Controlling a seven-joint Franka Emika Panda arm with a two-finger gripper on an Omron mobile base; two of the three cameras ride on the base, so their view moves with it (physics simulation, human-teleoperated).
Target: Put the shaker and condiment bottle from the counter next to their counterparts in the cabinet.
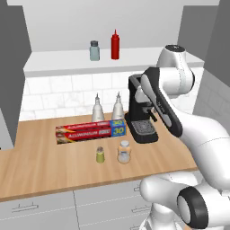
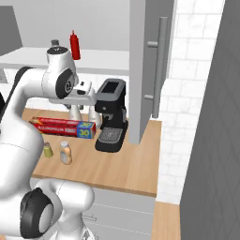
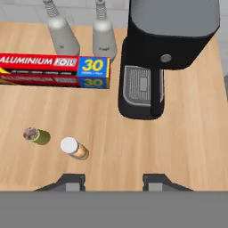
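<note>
Gripper point(image 3: 114, 180) hangs high over the counter point(image 3: 187, 147), tips standing apart and empty, surveying shaker point(image 3: 37, 136) and condiment bottle point(image 3: 75, 148) before picking.

A glossy white robot arm point(image 1: 197, 134) built from rounded, tube-like segments, with dark grey to black rings and caps at its joints. The claw point(image 3: 114, 181) has two small, dark, blocky fingertips.

A box of aluminium foil point(image 1: 90, 131) is laid lengthwise on the wooden counter point(image 1: 45, 166). Behind it, two silvery cone-shaped bottles point(image 1: 97, 109) are stood upright side by side against the white tiled wall. A black coffee machine point(image 1: 141, 114) is placed just beside the box's blue end
</note>
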